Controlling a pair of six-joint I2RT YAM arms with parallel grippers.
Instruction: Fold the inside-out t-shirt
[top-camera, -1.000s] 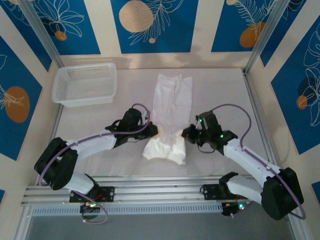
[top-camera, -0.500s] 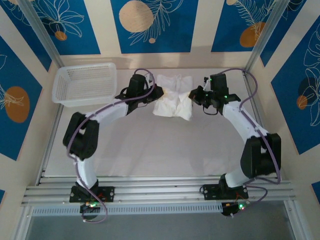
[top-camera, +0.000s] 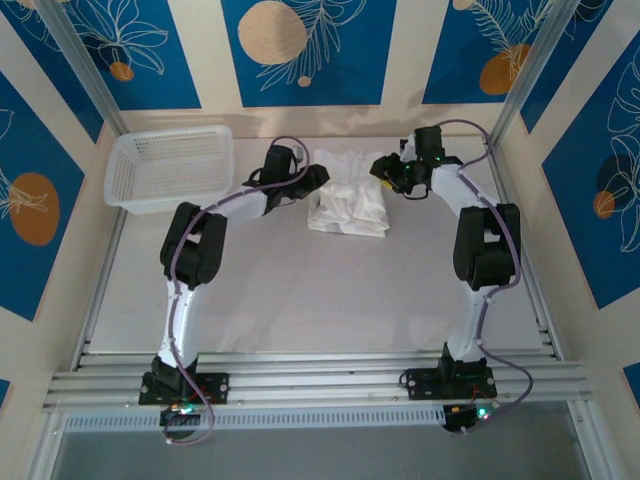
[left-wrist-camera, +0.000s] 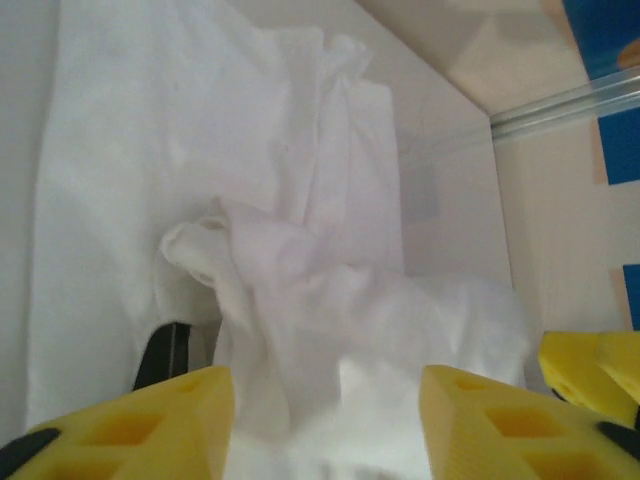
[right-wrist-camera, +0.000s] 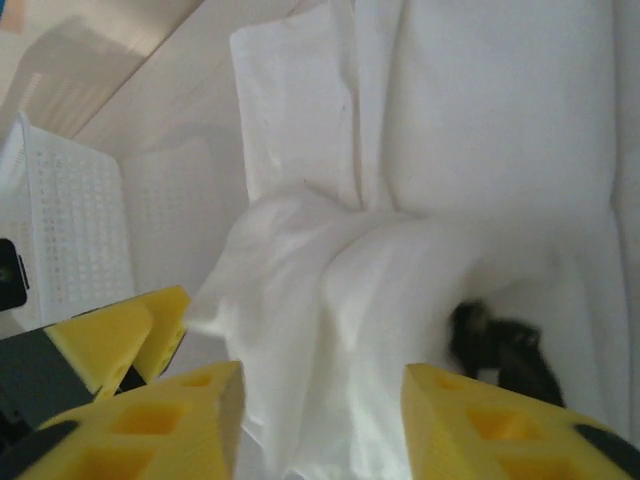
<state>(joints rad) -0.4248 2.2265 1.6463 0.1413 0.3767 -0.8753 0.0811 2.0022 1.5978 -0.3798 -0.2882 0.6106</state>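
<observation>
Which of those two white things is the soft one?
The t-shirt, a wrinkly folded bundle at the far middle of the table; the basket at far left is rigid mesh.

arms (top-camera: 178, 320): white links, black joints | cables (top-camera: 283, 141): purple | claw fingers (left-wrist-camera: 150, 430): yellow

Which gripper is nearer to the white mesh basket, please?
Left. The left gripper sits at the white t-shirt's basket-side edge; the right gripper is across the t-shirt, farther from the white mesh basket.
</observation>
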